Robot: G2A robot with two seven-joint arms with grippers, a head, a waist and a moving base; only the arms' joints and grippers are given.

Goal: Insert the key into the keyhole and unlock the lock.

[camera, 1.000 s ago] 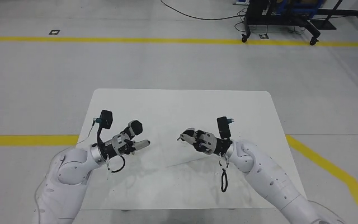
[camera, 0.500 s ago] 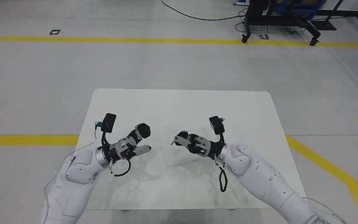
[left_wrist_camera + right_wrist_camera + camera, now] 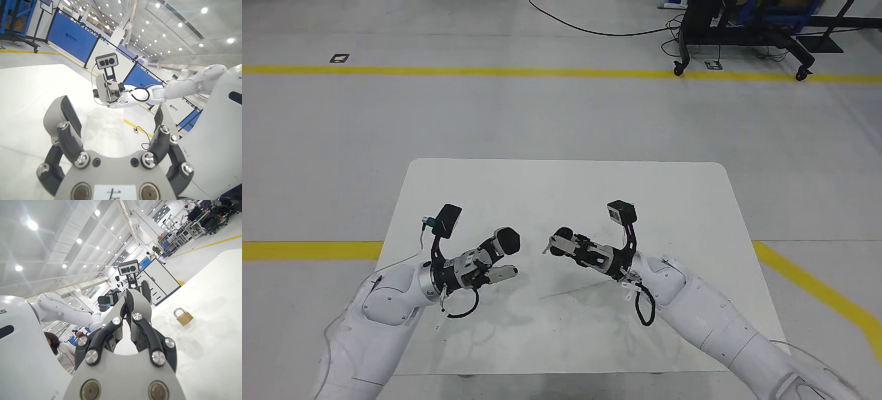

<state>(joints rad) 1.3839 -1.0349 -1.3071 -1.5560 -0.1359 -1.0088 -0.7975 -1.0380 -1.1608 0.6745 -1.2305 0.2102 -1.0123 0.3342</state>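
Dark logo lettering on blue partition panels [image 3: 75, 40]. One handwritten character on white label [image 3: 114, 192] at left gripper [image 3: 112, 108] base.

L gripper [image 3: 505, 255] held open, fingers spread wide, over table [image 3: 572, 185] near-left area. R gripper [image 3: 554, 245] held closed over table centre. Tips pointed at each other, forearms angled inward.

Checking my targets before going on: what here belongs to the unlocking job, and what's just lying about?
Job: padlock on the table; left tool, open; right tool, shut.
Lying about: cart and floor cable, both beyond the table.
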